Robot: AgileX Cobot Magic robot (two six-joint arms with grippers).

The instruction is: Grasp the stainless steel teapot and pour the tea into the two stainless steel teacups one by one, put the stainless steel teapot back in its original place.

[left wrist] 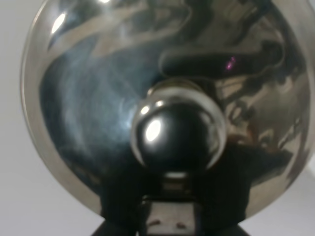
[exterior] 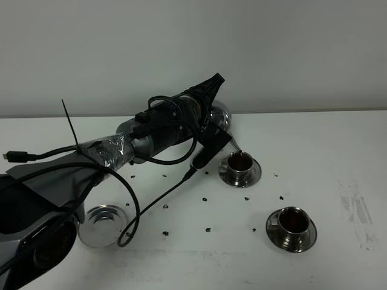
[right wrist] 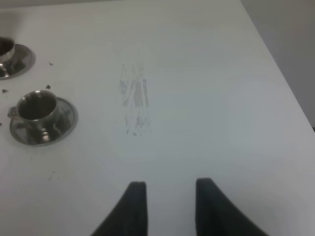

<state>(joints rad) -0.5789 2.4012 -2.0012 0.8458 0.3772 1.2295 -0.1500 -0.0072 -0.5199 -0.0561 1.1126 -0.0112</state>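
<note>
The left gripper (exterior: 213, 134) is clenched on the stainless steel teapot (exterior: 219, 118), tilted above the far teacup (exterior: 240, 163). Polished steel is slippery and liquid-heavy; take it by the loop handle. The right gripper (right wrist: 170, 196) is clenched empty.

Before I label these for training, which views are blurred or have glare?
Left wrist: teapot fills the frame, soft-focused, its lid knob carrying bright glare spots and dark reflections. Right wrist: mildly soft, even light, cup readable. Exterior high: sharpest, with small highlights on both cups.
</note>
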